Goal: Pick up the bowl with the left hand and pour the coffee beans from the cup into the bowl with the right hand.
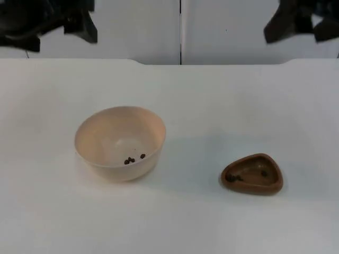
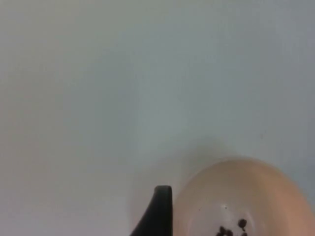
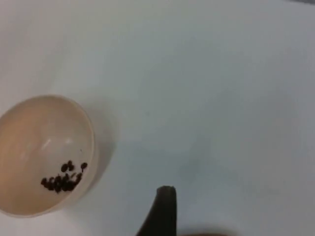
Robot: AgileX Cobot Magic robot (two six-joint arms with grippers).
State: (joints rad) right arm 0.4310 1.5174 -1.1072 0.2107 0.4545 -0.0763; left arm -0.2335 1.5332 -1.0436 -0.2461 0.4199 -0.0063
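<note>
A pale peach bowl [image 1: 120, 142] stands upright on the white table, left of centre, with a few dark coffee beans [image 1: 135, 159] at its bottom. In the left wrist view the bowl [image 2: 246, 196] and its beans [image 2: 231, 229] lie just ahead of that arm. The right wrist view also takes in the bowl [image 3: 44, 152] with the beans [image 3: 61, 180]. A low brown cup [image 1: 252, 174] sits to the right of the bowl, a couple of beans inside it. My left gripper [image 1: 82, 26] and right gripper [image 1: 283, 24] hang high above the table, away from both objects and holding nothing.
The white table top [image 1: 212, 100] runs back to the grey partition wall [image 1: 180, 26]. Open table surface lies between the bowl and the cup and in front of both.
</note>
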